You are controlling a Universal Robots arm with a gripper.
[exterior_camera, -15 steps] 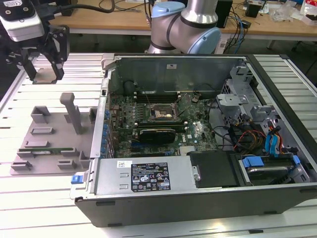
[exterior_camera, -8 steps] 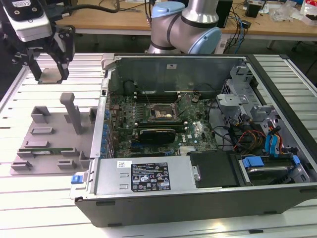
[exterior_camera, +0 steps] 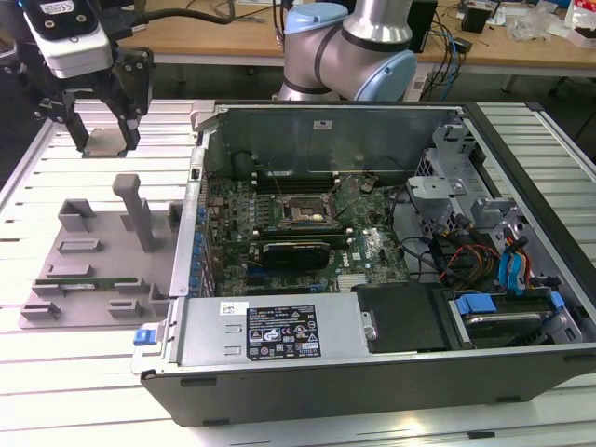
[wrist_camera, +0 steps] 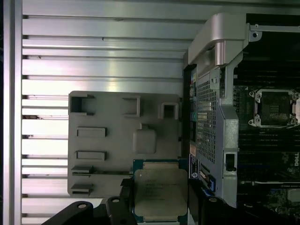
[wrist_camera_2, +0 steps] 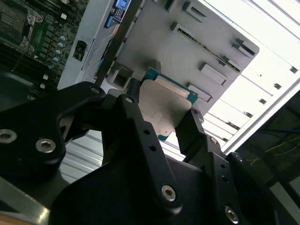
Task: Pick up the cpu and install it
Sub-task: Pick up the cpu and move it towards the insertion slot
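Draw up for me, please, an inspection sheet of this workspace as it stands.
Surface: slatted metal table, bearing a grey fixture tray and an open computer case.
Job's things: the cpu is held in the air near the tray; the socket on the motherboard looks empty.
Clutter: plastic bags, cables and small items on the desk behind.
Grippers: the pincer is shut on the cpu, to the exterior view's left of the case.
Cables: coloured cables inside the case.
Surroundings: wooden desk behind the arm's base.
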